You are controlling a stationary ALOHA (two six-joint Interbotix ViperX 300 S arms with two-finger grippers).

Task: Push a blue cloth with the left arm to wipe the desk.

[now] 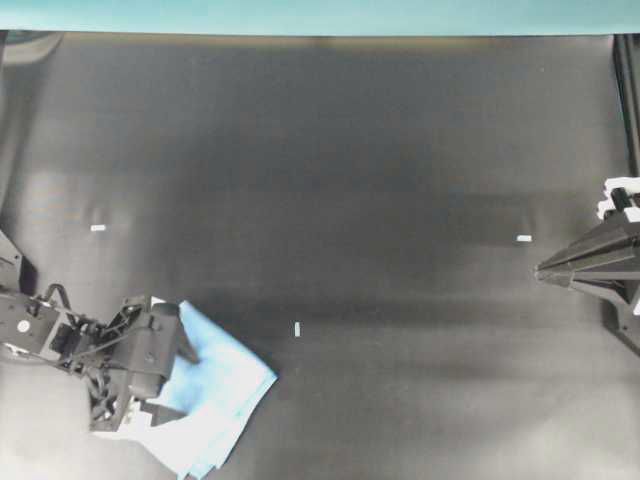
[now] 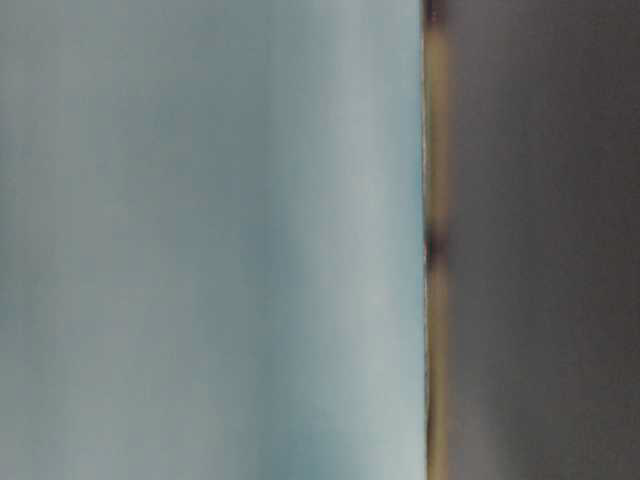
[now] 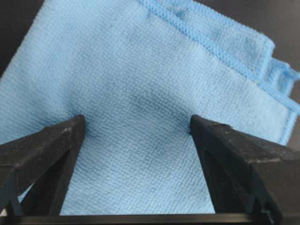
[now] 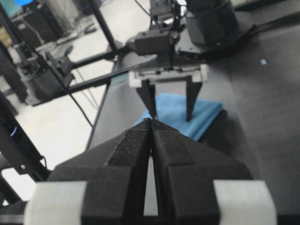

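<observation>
The blue cloth (image 1: 232,388) lies folded on the black desk (image 1: 350,170) at the near left corner. My left gripper (image 1: 165,378) points down onto it, jaws open. In the left wrist view the cloth (image 3: 140,65) fills the frame and both fingertips (image 3: 78,123) touch its surface, which dimples around them; the left gripper (image 3: 137,119) holds nothing. The right wrist view shows the left gripper (image 4: 171,112) standing on the cloth (image 4: 208,110). My right gripper (image 1: 541,271) is shut and empty at the right edge, tips together (image 4: 151,120).
A teal strip (image 1: 300,15) runs along the desk's far edge. Small white marks (image 1: 97,228) (image 1: 524,238) (image 1: 297,329) dot the desk. The table-level view is a blur of pale teal and dark grey. A frame post (image 1: 630,100) stands at the far right.
</observation>
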